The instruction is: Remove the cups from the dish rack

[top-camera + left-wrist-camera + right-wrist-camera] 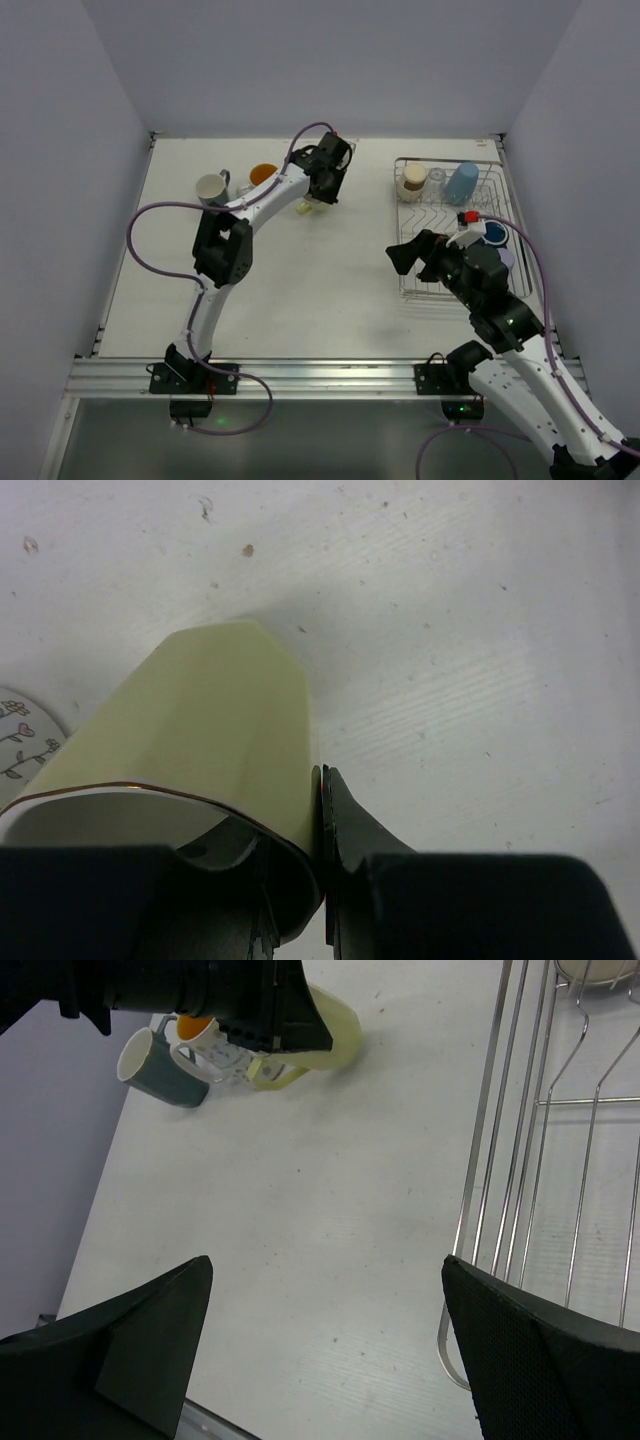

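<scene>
Cream faceted mug [200, 720] hangs tilted, its rim pinched by the left fingers [352, 830], low over the desk [330, 290] toward twelve o'clock. It is likely being set down; next, level it and release. The left arm stretches far out. The right fingers [520, 1340] gape empty beside the dish rack [425, 215] at three o'clock.

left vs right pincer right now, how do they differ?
The left pincer is shut on the wall of the pale yellow cup, one finger inside; the right pincer is open, holding nothing. The left pincer sits over the table, apart from the dish rack; the right pincer hangs beside the rack's left edge. Both are black.
</scene>
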`<state>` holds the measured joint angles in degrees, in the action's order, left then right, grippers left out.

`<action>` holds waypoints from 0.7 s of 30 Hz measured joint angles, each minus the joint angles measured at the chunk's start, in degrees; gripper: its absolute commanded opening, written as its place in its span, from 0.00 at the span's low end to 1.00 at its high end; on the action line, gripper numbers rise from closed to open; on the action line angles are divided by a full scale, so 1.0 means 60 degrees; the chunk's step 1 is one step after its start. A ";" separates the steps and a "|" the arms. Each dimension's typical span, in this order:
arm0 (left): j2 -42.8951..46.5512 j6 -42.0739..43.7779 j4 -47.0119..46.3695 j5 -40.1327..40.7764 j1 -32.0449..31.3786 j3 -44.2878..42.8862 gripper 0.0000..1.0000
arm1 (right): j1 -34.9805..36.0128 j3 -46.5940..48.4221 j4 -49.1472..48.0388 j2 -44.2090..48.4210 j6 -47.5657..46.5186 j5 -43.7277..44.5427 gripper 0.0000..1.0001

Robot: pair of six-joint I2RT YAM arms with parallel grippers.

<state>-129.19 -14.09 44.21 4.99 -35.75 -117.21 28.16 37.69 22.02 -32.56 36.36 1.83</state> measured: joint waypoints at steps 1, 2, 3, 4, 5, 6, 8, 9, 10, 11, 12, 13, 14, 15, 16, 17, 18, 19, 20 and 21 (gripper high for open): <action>-0.0193 0.0055 0.0146 0.0069 0.0044 -0.0302 0.00 | 0.0000 -0.0040 0.0066 0.0109 -0.0015 0.0004 0.99; -0.0335 0.0106 0.0262 0.0113 0.0106 -0.0521 0.00 | 0.0000 -0.0073 0.0120 0.0182 -0.0033 0.0007 0.99; -0.0430 0.0164 0.0379 0.0149 0.0164 -0.0663 0.00 | 0.0000 -0.0095 0.0189 0.0226 -0.0051 0.0011 0.99; -0.0499 0.0222 0.0506 0.0193 0.0233 -0.0758 0.00 | 0.0000 -0.0113 0.0215 0.0255 -0.0062 0.0011 0.99; -0.0557 0.0273 0.0630 0.0219 0.0313 -0.0827 0.00 | 0.0000 -0.0117 0.0255 0.0280 -0.0076 0.0022 0.99; -0.0623 0.0302 0.0765 0.0244 0.0390 -0.0892 0.00 | 0.0000 -0.0120 0.0273 0.0313 -0.0091 0.0029 0.99; -0.0736 0.0375 0.0929 0.0291 0.0514 -0.0936 0.01 | 0.0000 -0.0127 0.0280 0.0379 -0.0120 0.0040 0.99; -0.0812 0.0426 0.1024 0.0313 0.0565 -0.0976 0.06 | 0.0000 -0.0127 0.0280 0.0393 -0.0138 0.0040 0.99; -0.0831 0.0477 0.1060 0.0379 0.0608 -0.1024 0.16 | 0.0000 -0.0127 0.0280 0.0390 -0.0146 0.0040 0.99; -0.0831 0.0506 0.1078 0.0375 0.0648 -0.1038 0.21 | 0.0000 -0.0127 0.0284 0.0368 -0.0157 0.0040 0.99; -0.0834 0.0539 0.1111 0.0382 0.0674 -0.1038 0.31 | 0.0000 -0.0127 0.0284 0.0342 -0.0168 0.0044 0.99; -0.0834 0.0579 0.1133 0.0423 0.0688 -0.1038 0.37 | 0.0000 -0.0127 0.0284 0.0306 -0.0175 0.0047 0.99; -0.0834 0.0612 0.1155 0.0455 0.0696 -0.1064 0.41 | 0.0000 -0.0127 0.0291 0.0248 -0.0175 0.0073 0.99; -0.0834 0.0648 0.1158 0.0466 0.0696 -0.1089 0.49 | 0.0000 -0.0127 0.0295 0.0200 -0.0178 0.0095 0.99; -0.0834 0.0674 0.1158 0.0484 0.0696 -0.1133 0.53 | 0.0000 -0.0124 0.0310 0.0113 -0.0189 0.0131 0.99; -0.0834 0.0696 0.1155 0.0499 0.0696 -0.1177 0.57 | 0.0000 -0.0124 0.0339 0.0026 -0.0204 0.0189 0.99; -0.0834 0.0707 0.1144 0.0525 0.0696 -0.1206 0.64 | 0.0000 -0.0124 0.0368 -0.0069 -0.0219 0.0262 0.99; -0.0831 0.0703 0.1133 0.0546 0.0696 -0.1228 0.68 | 0.0000 -0.0102 0.0433 -0.0157 -0.0240 0.0321 0.99; -0.0823 0.0696 0.1086 0.0565 0.0696 -0.1228 0.70 | 0.0000 -0.0058 0.0503 -0.0233 -0.0248 0.0379 0.98; -0.0812 0.0696 0.1071 0.0568 0.0696 -0.1231 0.74 | 0.0000 -0.0004 0.0557 -0.0321 -0.0262 0.0481 0.96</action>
<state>-134.06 -9.91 50.63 8.40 -31.57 -124.60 28.16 37.67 25.36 -34.48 34.79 4.71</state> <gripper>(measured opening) 0.682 0.987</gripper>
